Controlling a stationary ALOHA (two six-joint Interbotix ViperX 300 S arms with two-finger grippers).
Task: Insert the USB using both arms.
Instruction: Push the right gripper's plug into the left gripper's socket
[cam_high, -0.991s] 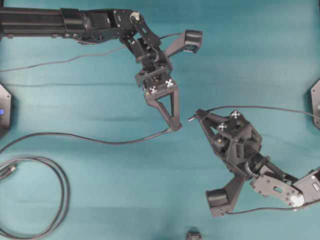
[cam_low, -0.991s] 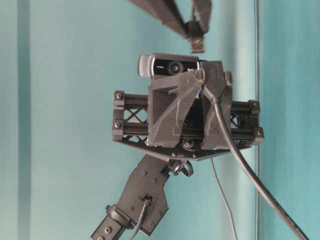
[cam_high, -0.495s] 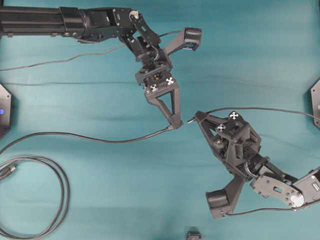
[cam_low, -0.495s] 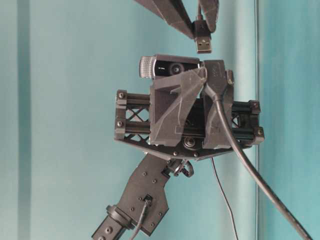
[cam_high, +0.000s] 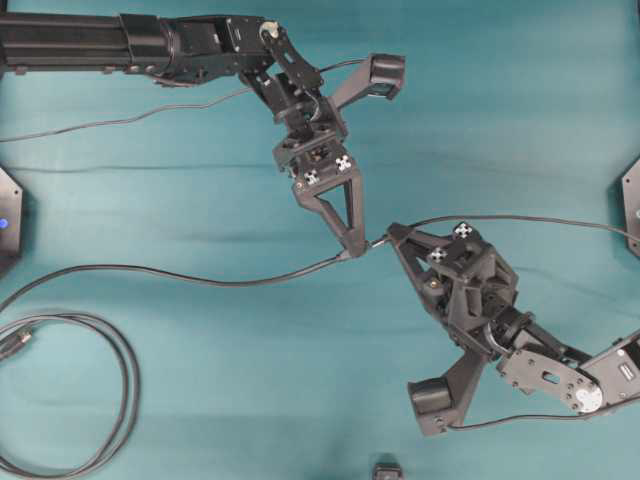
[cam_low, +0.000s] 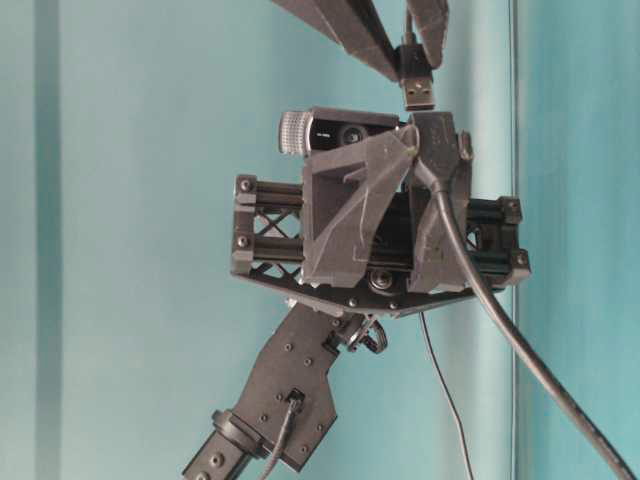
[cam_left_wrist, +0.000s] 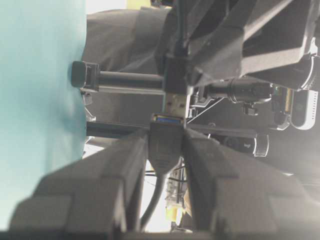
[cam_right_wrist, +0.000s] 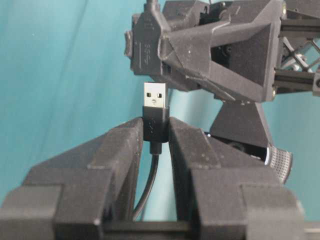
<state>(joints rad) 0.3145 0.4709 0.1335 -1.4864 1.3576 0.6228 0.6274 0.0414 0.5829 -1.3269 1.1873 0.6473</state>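
The USB (cam_right_wrist: 155, 102), a silver plug with a black collar on a thin cable, is pinched by its collar in my right gripper (cam_right_wrist: 156, 125), which is shut on it. Facing it, my left gripper (cam_left_wrist: 165, 135) is shut on the black socket (cam_left_wrist: 165, 142) of the other thin cable. In the overhead view the left gripper (cam_high: 352, 250) and right gripper (cam_high: 392, 234) meet tip to tip at mid-table. The USB (cam_low: 420, 92) points straight at the socket (cam_low: 437, 135), its tip at the socket's mouth. The tip has not entered yet.
A thick black cable (cam_high: 110, 400) lies coiled at the lower left. The socket's cable (cam_high: 150, 270) trails left across the teal table. Black fixtures sit at the left edge (cam_high: 8, 215) and right edge (cam_high: 630, 205); a small camera (cam_high: 387, 468) sits at the front edge.
The two grippers have drawn together. The gap between the plug's tip and the socket's mouth has shrunk to almost nothing, and the two are better lined up.
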